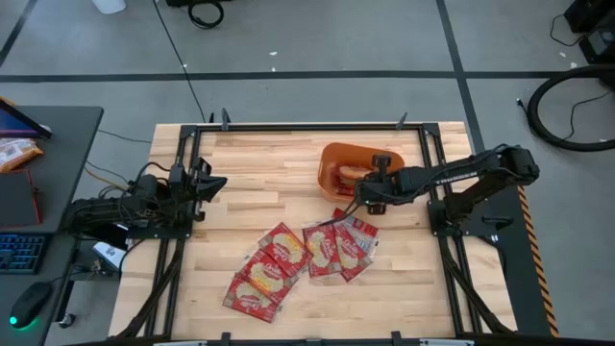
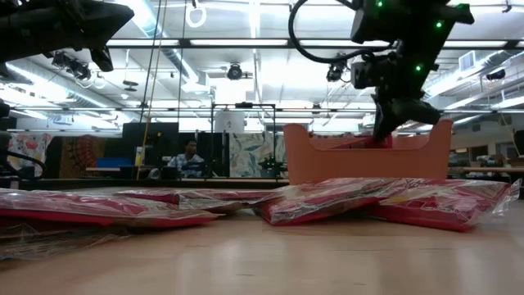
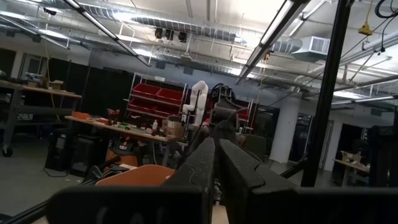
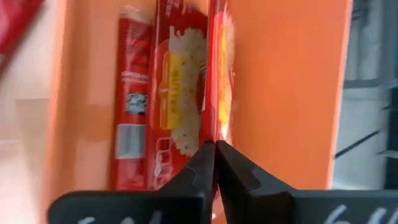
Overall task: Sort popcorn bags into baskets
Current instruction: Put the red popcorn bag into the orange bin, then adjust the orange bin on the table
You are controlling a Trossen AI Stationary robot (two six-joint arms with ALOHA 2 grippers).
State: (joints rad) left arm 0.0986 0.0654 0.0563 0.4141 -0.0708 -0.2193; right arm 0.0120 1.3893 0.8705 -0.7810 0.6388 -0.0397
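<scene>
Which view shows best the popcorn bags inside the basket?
The right wrist view: the bags stand in the middle of it, on edge against the orange wall. High view shows a small red patch; low view only a sliver; left wrist view nothing.

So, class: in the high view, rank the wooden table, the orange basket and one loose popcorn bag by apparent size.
1. Wooden table
2. Orange basket
3. Popcorn bag

The basket looks clearly larger than the bag.

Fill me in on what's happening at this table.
The robot is sorting popcorn bags into the orange basket. The right gripper is at the basket's near edge, its fingers pressed together on the edge of a popcorn bag standing inside the tub. Other bags are in the basket too; the rest lie in two loose groups on the table. The left gripper waits shut at the table's left side.
</scene>
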